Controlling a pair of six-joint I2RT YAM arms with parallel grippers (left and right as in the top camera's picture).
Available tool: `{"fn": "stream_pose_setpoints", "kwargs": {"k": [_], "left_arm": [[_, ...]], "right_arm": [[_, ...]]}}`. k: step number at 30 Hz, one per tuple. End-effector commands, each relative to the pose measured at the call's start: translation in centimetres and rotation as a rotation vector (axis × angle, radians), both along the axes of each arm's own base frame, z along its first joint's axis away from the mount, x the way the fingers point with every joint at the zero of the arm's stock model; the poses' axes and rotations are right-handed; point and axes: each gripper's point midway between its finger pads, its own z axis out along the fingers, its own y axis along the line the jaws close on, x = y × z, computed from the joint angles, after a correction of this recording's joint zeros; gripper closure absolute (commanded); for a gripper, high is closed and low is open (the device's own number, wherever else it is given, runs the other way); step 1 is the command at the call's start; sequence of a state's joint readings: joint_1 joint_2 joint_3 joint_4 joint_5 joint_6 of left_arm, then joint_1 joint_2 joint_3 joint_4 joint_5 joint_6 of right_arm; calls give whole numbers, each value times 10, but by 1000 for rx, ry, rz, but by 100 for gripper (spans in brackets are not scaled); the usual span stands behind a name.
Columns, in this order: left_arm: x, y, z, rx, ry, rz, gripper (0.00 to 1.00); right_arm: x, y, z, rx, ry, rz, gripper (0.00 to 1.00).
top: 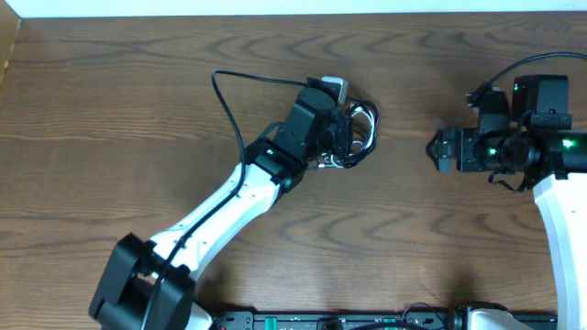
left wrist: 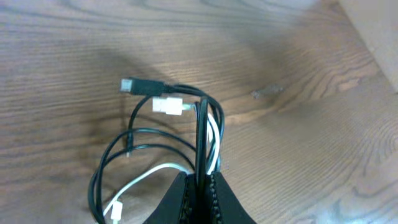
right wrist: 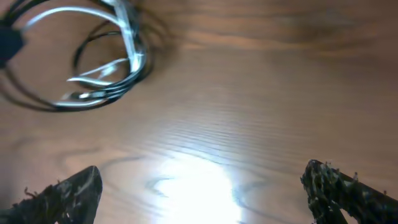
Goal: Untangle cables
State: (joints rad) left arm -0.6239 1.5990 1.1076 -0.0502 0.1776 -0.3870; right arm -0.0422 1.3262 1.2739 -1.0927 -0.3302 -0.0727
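Fingers of the left gripper fill the near edge of the left wrist view at 6 o'clock, pinched shut on black and white strands of the cables. Beyond them the coil fans out toward 9 o'clock over the wooden table, and farthest off, near 11 o'clock, a black plug lies just above a white plug. From overhead, the left arm runs from 7 o'clock up toward the middle, its gripper sitting on the coil just above centre, toward 12 o'clock. The right gripper sits at 3 o'clock, well apart from the coil, its jaws spread wide and holding nothing, with bare wood between them in its own view.
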Motion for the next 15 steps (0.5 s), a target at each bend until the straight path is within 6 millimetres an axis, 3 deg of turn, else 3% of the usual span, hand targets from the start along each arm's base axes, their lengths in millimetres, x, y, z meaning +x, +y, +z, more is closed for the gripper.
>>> {"fn": "stream_pose_setpoints", "kwargs": {"k": [1,4,8,15], "left_arm": [[-9,9,44,-27,-71,-4,92],[-19,16,65,-36,-99,-10,92],[-28,22,93,-74,-151,-9,92],[-45,28,130,-140,-207,-31,92]], "right_arm": [[-11,26,11,85,-50,191,1],[-11,29,13,93,-60,213,1],[-15,47,23,183,-103,311,1],[-13,67,40,289,-196,419,1]]}}
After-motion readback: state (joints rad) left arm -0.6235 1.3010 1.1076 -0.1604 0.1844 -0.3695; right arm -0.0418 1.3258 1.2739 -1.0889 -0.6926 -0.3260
